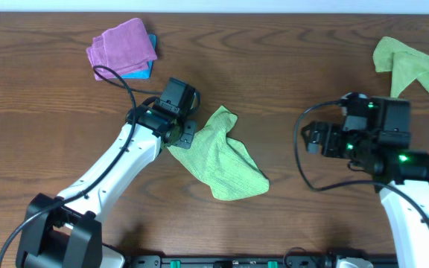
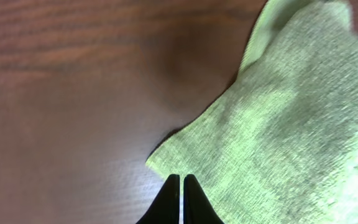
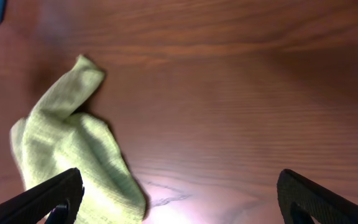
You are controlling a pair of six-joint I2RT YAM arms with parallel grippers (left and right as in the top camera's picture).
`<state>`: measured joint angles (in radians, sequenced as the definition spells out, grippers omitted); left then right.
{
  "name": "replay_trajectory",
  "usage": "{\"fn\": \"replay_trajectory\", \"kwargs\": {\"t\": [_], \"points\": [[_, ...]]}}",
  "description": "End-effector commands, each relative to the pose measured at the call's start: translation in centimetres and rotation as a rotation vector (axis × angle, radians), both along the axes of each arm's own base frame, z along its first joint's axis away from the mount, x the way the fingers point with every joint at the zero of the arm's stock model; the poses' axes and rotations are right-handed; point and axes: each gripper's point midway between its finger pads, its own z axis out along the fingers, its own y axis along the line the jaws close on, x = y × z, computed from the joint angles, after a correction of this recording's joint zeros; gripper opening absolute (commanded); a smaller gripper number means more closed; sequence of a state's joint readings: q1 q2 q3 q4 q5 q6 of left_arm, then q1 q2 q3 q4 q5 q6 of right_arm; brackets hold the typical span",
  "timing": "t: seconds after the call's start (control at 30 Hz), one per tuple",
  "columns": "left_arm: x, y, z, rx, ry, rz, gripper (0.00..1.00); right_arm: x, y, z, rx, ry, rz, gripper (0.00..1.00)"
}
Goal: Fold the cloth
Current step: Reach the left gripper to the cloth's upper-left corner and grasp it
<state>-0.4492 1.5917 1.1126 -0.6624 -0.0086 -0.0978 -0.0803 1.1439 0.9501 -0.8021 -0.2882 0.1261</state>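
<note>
The cloth (image 1: 220, 158), lime-green and rumpled, lies on the wooden table near the middle, with one corner folded up toward the back. My left gripper (image 1: 187, 134) hangs at its left corner. In the left wrist view the cloth (image 2: 291, 124) fills the right side, and the gripper (image 2: 179, 178) is shut, its tips over the cloth's near edge with nothing visibly pinched between them. My right gripper (image 1: 313, 140) stands wide open to the right of the cloth and apart from it. The right wrist view shows the cloth (image 3: 73, 149) by the gripper's (image 3: 179, 199) left finger.
A purple cloth (image 1: 121, 46) lies folded on a blue one (image 1: 146, 68) at the back left. Another lime-green cloth (image 1: 408, 63) lies crumpled at the back right. Bare wood table (image 1: 289, 67) lies between them.
</note>
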Motion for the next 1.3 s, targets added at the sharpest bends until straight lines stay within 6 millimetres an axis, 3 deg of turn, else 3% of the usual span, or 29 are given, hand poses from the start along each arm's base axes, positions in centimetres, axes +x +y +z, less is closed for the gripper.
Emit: {"fn": "replay_trajectory", "kwargs": {"t": [0.0, 0.17, 0.5, 0.73, 1.0, 1.27], "points": [[-0.5, 1.0, -0.1, 0.049, 0.020, 0.033, 0.06, 0.5, -1.6, 0.6, 0.008, -0.017, -0.044, 0.99], [-2.4, 1.7, -1.3, 0.059, 0.096, 0.086, 0.05, 0.6, -3.0, 0.8, 0.034, -0.027, -0.080, 0.99], [-4.1, 0.8, -3.7, -0.014, 0.158, 0.095, 0.06, 0.8, -3.2, 0.9, 0.026, -0.040, -0.076, 0.99], [-3.3, -0.1, -4.3, -0.057, 0.131, 0.088, 0.05, 1.0, -3.2, 1.1, 0.025, -0.053, -0.075, 0.99], [-4.1, -1.2, -7.5, -0.042, 0.219, 0.064, 0.06, 1.0, -3.2, 1.1, 0.025, -0.051, -0.076, 0.99], [-2.8, -1.8, -7.5, -0.039, 0.154, 0.057, 0.05, 0.9, -3.2, 1.1, 0.025, -0.048, -0.076, 0.99]]}}
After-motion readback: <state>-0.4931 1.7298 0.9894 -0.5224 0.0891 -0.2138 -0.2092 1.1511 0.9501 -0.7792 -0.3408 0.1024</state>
